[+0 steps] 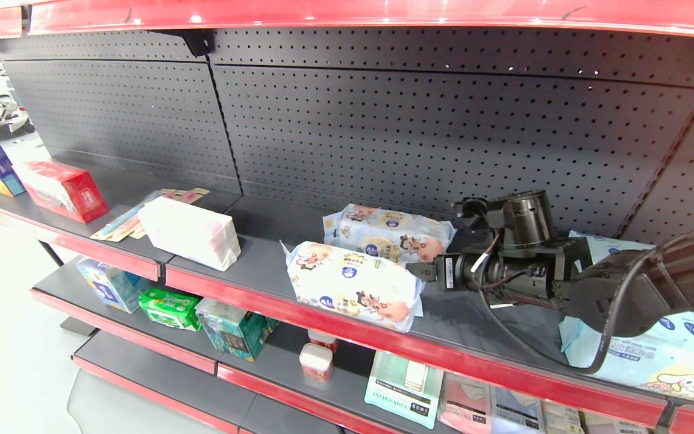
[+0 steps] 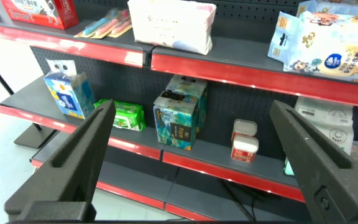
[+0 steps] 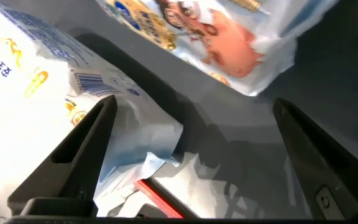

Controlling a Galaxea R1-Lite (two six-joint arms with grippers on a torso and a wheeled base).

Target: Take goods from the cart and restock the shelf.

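Packs of wipes lie on the upper shelf (image 1: pixel 275 223). We see the cartoon-printed pack (image 1: pixel 353 286) at the red front edge, and the right gripper (image 1: pixel 422 271) just beside its right end, fingers spread and empty. A second pack (image 1: pixel 389 232) sits behind. The right wrist view adds bare shelf between the fingers and a pale blue pack (image 3: pixel 36 68) beside one of them. The left wrist view brings in the left gripper (image 2: pixel 191 107), likewise spread wide and empty, facing the lower shelf (image 2: pixel 213 149) of boxes and jars.
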